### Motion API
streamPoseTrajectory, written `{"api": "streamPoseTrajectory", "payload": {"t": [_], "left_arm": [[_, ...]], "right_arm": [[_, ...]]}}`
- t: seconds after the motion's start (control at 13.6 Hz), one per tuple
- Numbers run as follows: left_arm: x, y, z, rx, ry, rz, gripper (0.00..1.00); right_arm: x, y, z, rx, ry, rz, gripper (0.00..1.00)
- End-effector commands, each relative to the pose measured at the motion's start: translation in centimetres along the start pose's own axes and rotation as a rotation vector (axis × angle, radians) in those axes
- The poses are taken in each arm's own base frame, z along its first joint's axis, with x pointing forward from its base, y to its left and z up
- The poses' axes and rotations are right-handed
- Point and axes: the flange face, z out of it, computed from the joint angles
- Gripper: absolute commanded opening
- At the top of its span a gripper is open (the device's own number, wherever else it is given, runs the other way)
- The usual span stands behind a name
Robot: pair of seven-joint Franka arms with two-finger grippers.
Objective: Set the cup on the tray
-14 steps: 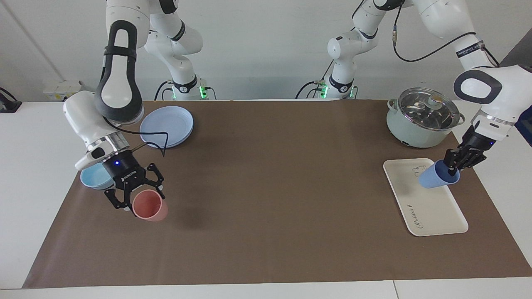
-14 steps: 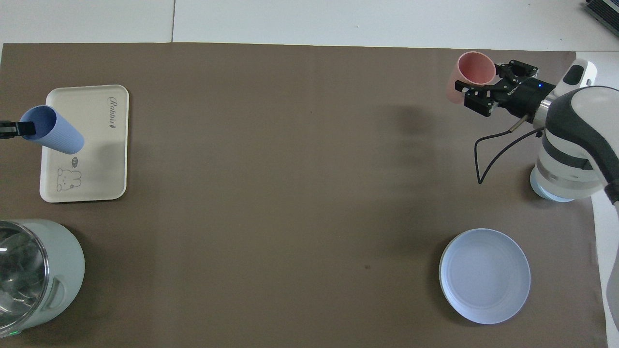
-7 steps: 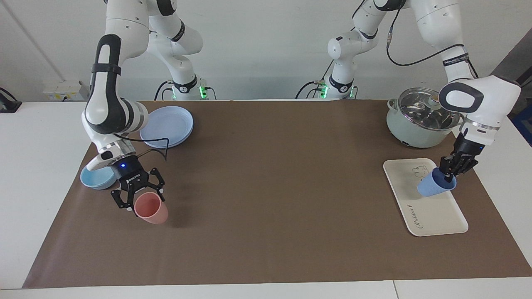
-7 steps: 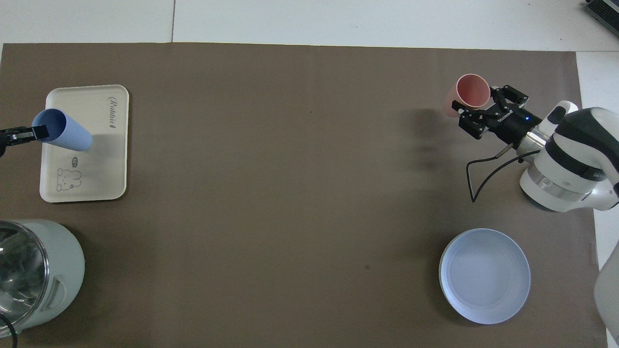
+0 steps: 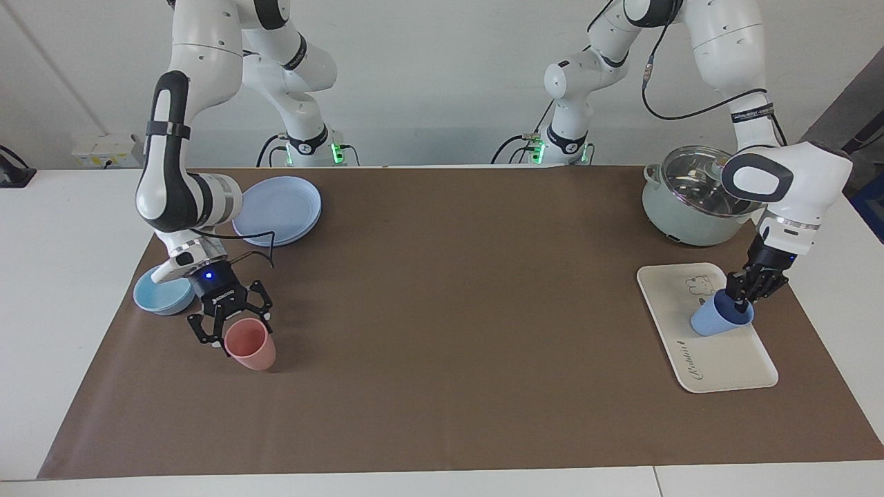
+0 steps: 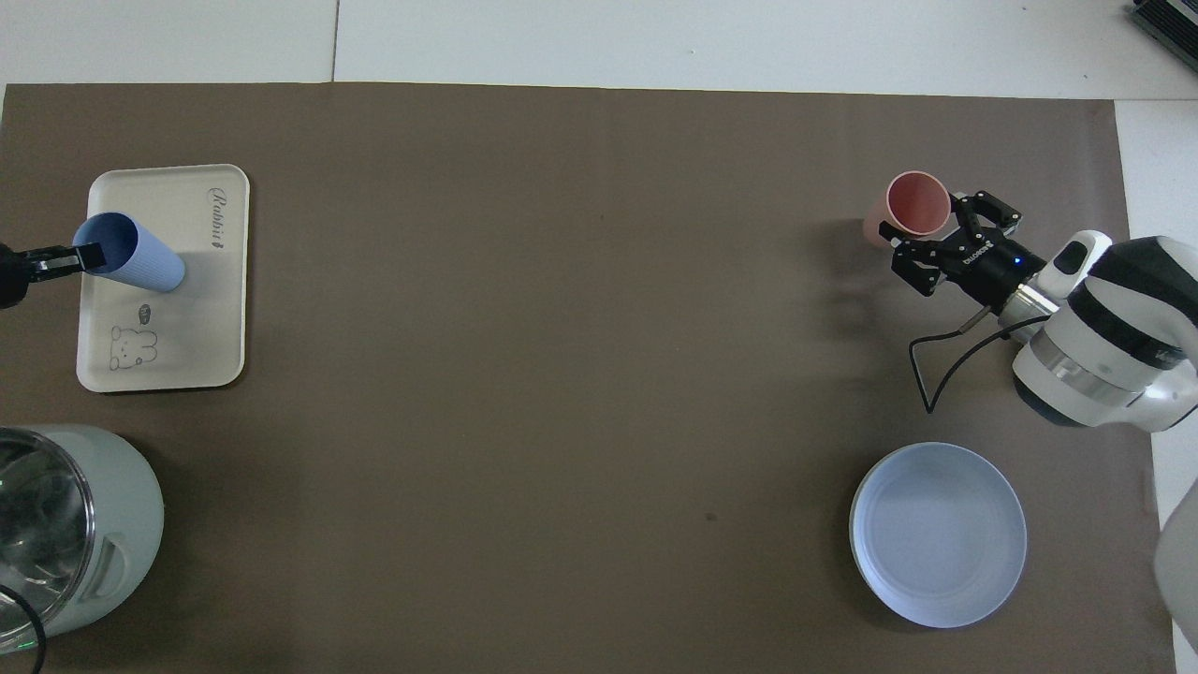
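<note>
Tabletop point(image 5: 449, 331): brown mat filling most of both views, carrying every item below.

Pot point(image 5: 690, 200): pale green, glass lid, sitting at the upper right of the facing view and the lower left corner of the overhead view.

Tray point(image 5: 718, 359): cream-white, bear print, lying at the right of the facing view just below the pot; upper left in the overhead view point(image 6: 201, 328).

Plate point(image 5: 280, 207): round, blue, resting at the upper left of the facing view; lower right in the overhead view point(image 6: 938, 534).

Bowl point(image 5: 160, 295): light blue, shallow, sitting at the left of the facing view, partly hidden by my right wrist.

Pink cup point(image 5: 250, 344): I am gripping it around its body with my right hand point(image 5: 231, 330), fingers on either side of it, base down at the mat at the lower left of the facing view; whether it is touching I cannot tell.

Cup point(image 5: 718, 319): periwinkle, tilted, mouth toward my left hand point(image 5: 744, 295), which is pinching its rim, one finger inside. It is over the middle of the tray, base low at the tray floor; contact I cannot tell. In the overhead view the cup point(image 6: 136, 262) is showing at the tray's outer edge.
</note>
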Motion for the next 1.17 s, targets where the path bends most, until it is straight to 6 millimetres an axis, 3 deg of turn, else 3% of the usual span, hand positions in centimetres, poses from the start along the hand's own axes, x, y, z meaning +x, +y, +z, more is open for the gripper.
{"api": "streamPoseTrajectory", "payload": {"t": [0.0,0.07,0.22,0.37,0.51,0.66,0.88,0.95,1.1], "left_arm": [[2.1,0.7,-0.6,-0.008,0.040,0.025,0.72],[3.3,1.2,-1.0,-0.012,0.055,0.034,0.86],[5.0,2.6,-2.0,-0.043,0.045,0.064,1.00],[6.5,3.4,-4.3,-0.126,-0.051,0.097,1.00],[7.9,4.2,-7.9,-0.153,-0.227,0.164,1.00],[8.7,6.5,-10.9,-0.111,-0.366,0.183,1.00],[9.3,15.3,-13.3,0.025,-0.558,0.270,1.00],[8.8,17.9,-13.3,0.083,-0.608,0.306,1.00],[8.3,23.4,-15.7,0.187,-0.607,0.360,1.00]], "right_arm": [[-1.0,-0.3,0.2,0.005,0.033,-0.019,0.47],[-1.1,-0.2,0.1,0.003,0.033,-0.018,0.99],[-1.2,-0.3,0.1,0.006,0.033,-0.017,1.00],[-1.1,-0.2,0.1,0.003,0.034,-0.018,1.00],[-0.2,-0.3,-0.8,-0.012,0.032,-0.023,1.00],[1.8,-0.3,-2.0,-0.053,0.020,-0.042,1.00],[4.6,-0.6,-3.4,-0.100,0.012,-0.060,1.00],[5.3,-0.6,-3.9,-0.115,0.006,-0.042,1.00],[6.8,-0.5,-4.5,-0.102,-0.019,-0.022,1.00]]}}
